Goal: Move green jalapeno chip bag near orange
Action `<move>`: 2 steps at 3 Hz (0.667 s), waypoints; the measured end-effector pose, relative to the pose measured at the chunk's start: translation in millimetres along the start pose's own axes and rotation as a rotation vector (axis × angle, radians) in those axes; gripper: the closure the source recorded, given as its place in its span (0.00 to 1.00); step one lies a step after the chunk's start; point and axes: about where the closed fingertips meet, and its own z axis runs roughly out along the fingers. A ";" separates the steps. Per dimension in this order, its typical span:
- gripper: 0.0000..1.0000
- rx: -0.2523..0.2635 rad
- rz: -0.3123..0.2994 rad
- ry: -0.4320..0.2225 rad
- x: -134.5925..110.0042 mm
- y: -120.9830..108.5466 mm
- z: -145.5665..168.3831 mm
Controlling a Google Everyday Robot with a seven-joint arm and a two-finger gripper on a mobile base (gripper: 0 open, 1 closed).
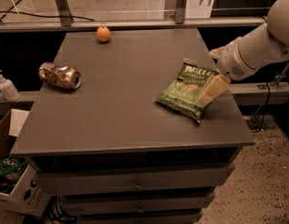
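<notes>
Currently, the grasp stage is judged: green jalapeno chip bag (184, 90) is located at the surface's (126, 111) right side, gripper (210, 91) set against it, still open; carriage to the far orange (103, 33) is required next.

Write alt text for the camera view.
The gripper is at the right edge of the green jalapeno chip bag on a grey table. The orange sits far back left; a crushed can lies near the left edge.

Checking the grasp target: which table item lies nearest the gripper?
The green jalapeno chip bag, with the gripper at its edge; the can and orange lie far across the table.
</notes>
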 end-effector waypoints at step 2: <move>0.19 -0.034 0.085 -0.016 12.6 -10.7 21.6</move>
